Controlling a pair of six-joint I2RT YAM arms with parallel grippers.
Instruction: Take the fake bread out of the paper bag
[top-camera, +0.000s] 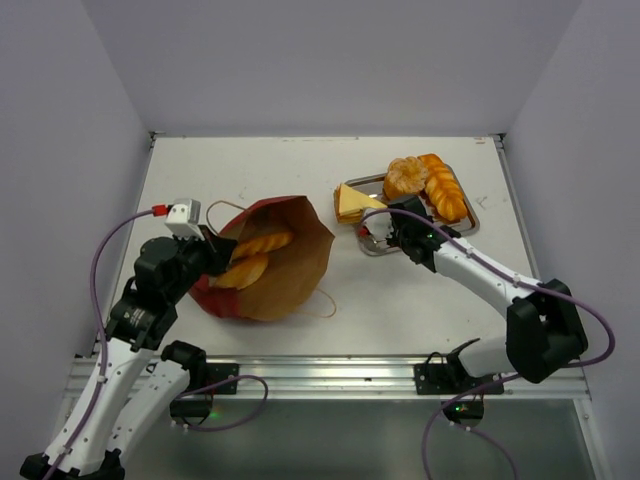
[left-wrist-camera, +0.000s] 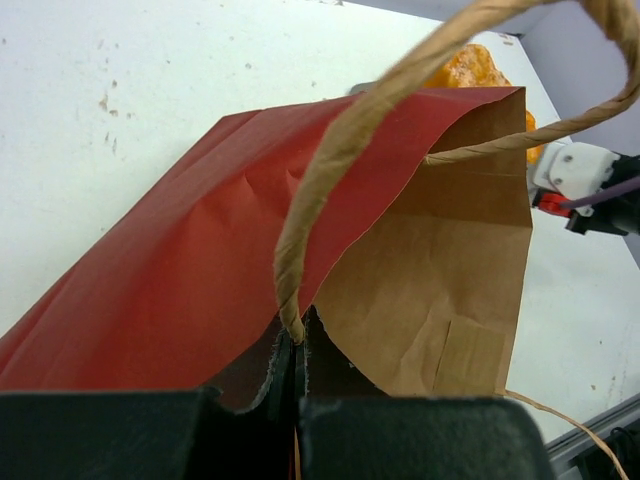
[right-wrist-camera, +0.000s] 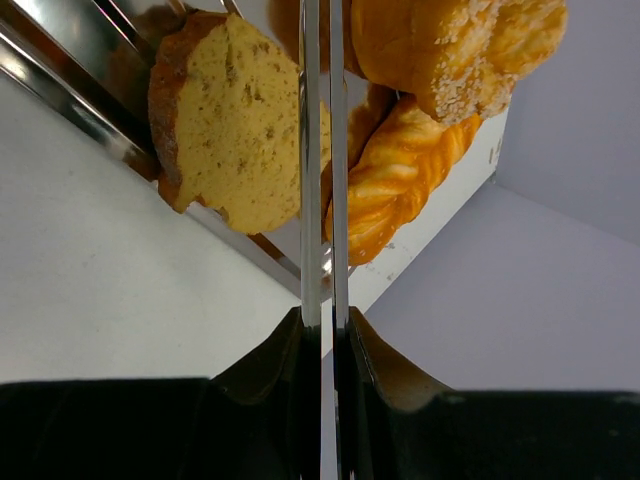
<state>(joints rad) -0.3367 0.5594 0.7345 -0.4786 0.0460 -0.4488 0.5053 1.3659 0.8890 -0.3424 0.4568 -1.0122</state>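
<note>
Rim of paper bag clamped in left tool — hold firm while right tool, fingers nearly together, fetches remaining rolls.

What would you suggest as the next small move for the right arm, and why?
Probably swing the right pincer away from the tray and towards the mouth of the bag. Two rolls lie inside it, the left pincer pinches its rim, and the right one seems to hold a pair of metal tongs.
</note>
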